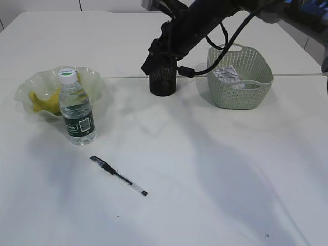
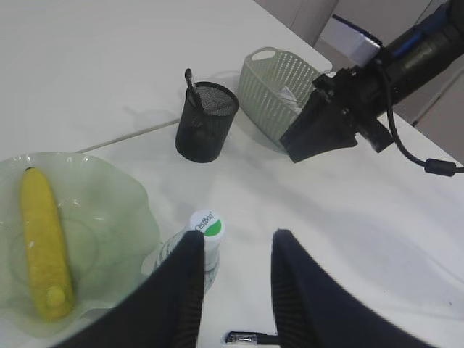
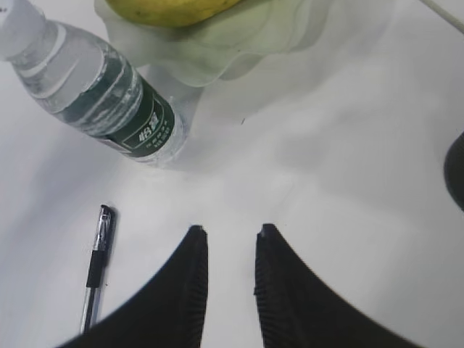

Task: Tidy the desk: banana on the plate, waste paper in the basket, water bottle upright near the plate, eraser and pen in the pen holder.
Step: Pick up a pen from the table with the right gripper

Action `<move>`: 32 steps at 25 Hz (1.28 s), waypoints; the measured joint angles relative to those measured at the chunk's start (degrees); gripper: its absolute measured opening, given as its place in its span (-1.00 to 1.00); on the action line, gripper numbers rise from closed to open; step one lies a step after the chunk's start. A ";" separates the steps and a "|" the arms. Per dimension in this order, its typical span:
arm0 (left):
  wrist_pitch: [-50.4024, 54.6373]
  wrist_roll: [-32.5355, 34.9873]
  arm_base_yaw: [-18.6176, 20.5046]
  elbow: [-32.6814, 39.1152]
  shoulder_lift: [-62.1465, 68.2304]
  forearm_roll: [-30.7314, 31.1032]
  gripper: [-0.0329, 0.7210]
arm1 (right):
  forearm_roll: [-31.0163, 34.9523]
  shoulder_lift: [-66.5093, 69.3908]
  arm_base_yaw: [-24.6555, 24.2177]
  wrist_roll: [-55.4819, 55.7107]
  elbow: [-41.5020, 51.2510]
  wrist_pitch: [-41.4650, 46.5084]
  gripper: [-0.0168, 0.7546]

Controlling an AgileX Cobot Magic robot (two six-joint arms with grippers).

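Your pen (image 1: 119, 176) lies on the surface (image 1: 215, 179); both grippers' fingers, left (image 2: 181, 290) and right (image 3: 185, 283), stand spread, holding nothing.

An office-like test room is suggested by joined white counters (image 1: 215, 195) and pale cabinet fronts seen beyond the right claw (image 2: 308, 141).
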 joint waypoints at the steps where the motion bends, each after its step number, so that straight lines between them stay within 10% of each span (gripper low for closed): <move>1: 0.00 0.00 0.00 0.00 0.00 0.00 -0.34 | -1.14 0.00 0.76 0.48 0.00 0.00 -0.50; 32: 0.13 0.00 0.00 0.00 0.00 0.08 -0.34 | -6.73 -13.82 13.15 1.97 22.52 0.20 -0.50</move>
